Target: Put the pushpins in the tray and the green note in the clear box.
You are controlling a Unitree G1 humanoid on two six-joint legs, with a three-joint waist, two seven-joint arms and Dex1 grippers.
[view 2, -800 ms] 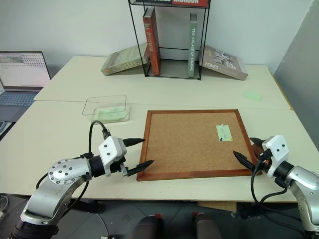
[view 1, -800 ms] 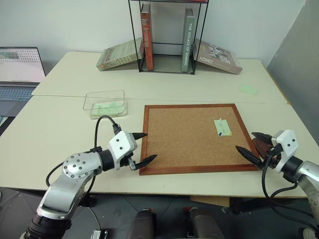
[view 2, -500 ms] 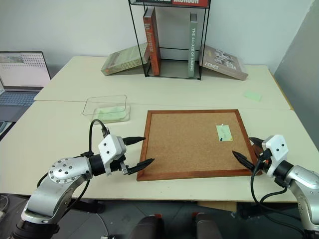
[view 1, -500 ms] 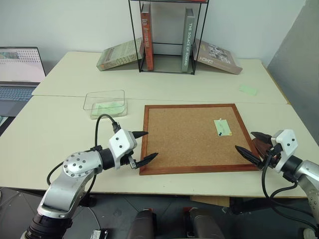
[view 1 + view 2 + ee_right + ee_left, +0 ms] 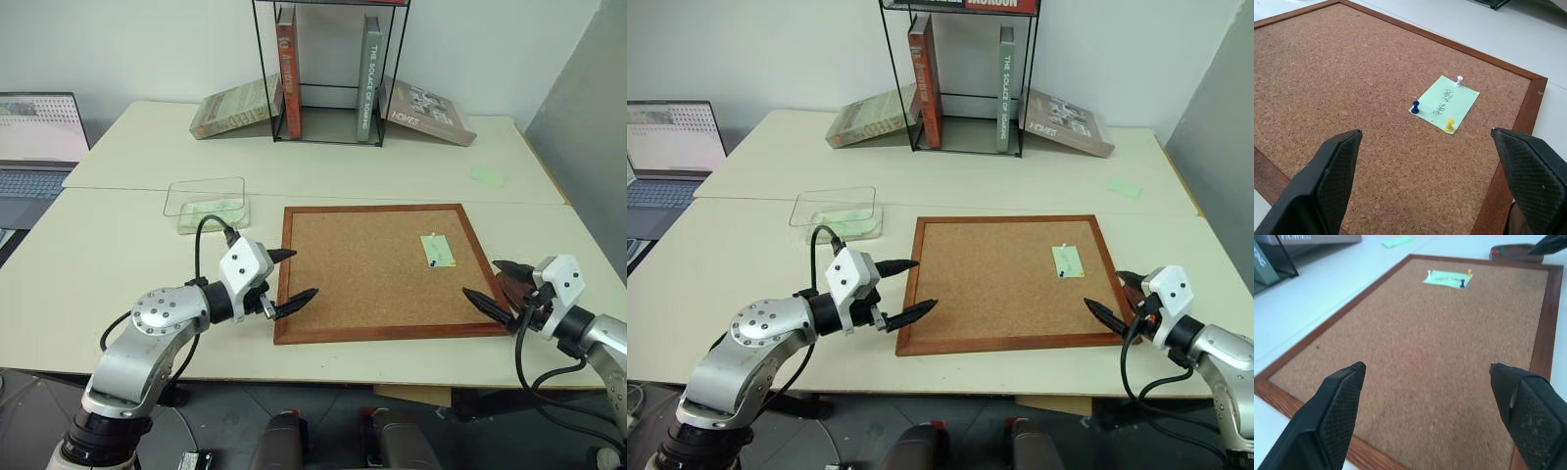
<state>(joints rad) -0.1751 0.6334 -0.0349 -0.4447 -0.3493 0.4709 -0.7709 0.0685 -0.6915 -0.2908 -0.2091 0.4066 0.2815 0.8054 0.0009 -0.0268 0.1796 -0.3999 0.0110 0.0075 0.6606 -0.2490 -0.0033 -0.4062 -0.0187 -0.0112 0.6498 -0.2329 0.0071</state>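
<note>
Presently, on the pale table:

- Corkboard (image 5: 377,269): wood-framed, lay flat near the front edge, between the two arms.
- Green note (image 5: 1445,104): lay on the right part of the corkboard, handwriting on it, fixed by three pushpins.
- Pushpins: white (image 5: 1459,81), dark blue (image 5: 1415,106) and yellow (image 5: 1449,125), each stood upright at an edge of the note.
- Tray (image 5: 1515,252): dark red-brown dish, sat just beside the corkboard's right edge, at the right gripper; small red and green items lay in it.
- Clear box (image 5: 206,204): stood left of the corkboard's far corner, pale green slips inside.
- Left gripper (image 5: 289,278): hovered at the corkboard's left frame, fingers spread wide, holding nothing.
- Right gripper (image 5: 495,285): hovered at the corkboard's near right corner, fingers spread wide, holding nothing.
- Wire book rack (image 5: 328,69): stood at the table's far side, upright books in it, others leaning beside.
- Loose green slip (image 5: 487,176): lay far right, well apart from the corkboard.
- Laptop (image 5: 37,142): stood open at far left.
</note>
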